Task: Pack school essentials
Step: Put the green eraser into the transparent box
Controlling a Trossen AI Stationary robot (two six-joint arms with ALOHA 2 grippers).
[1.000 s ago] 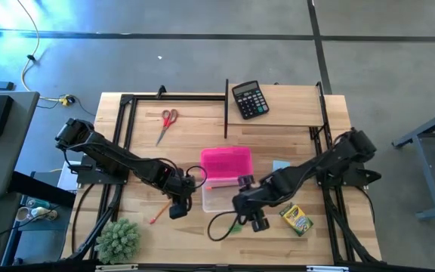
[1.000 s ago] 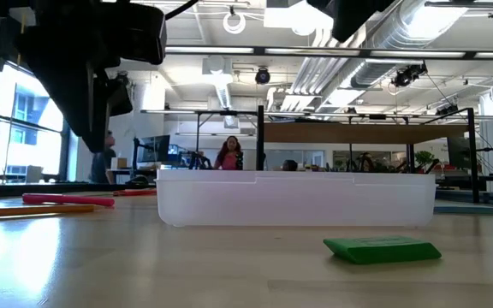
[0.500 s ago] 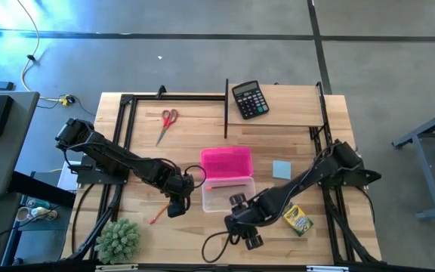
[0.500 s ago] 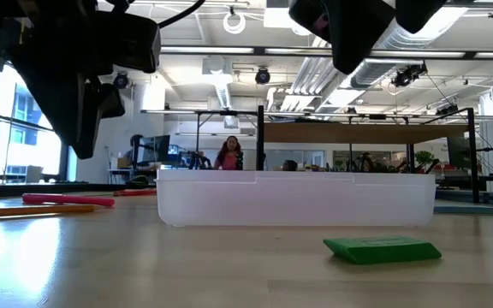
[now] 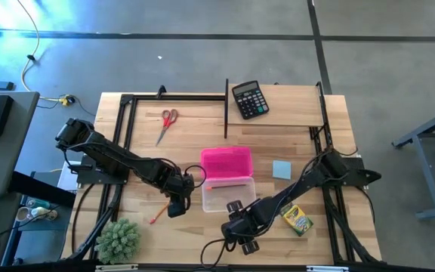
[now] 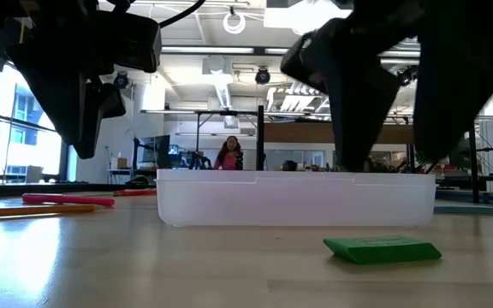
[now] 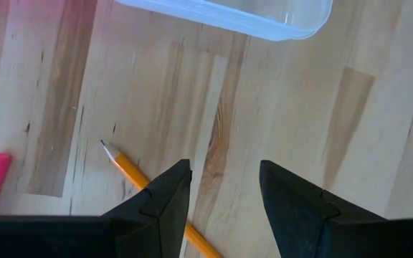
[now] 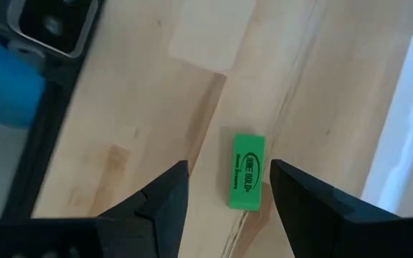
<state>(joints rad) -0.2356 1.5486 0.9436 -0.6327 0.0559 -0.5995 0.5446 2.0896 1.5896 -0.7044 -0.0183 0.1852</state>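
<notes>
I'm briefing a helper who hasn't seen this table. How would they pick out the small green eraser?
Start at the clear plastic box with the pink lid mid-table. On the bare wood just off its front edge, under the open right gripper, lies the green eraser. It is the only flat, bright-green block with printing; the crayon box nearby is bigger and yellow-green.

Right tool (image 5: pixel 240 243) now lower, above green eraser (image 8: pixel 247 170).
</notes>
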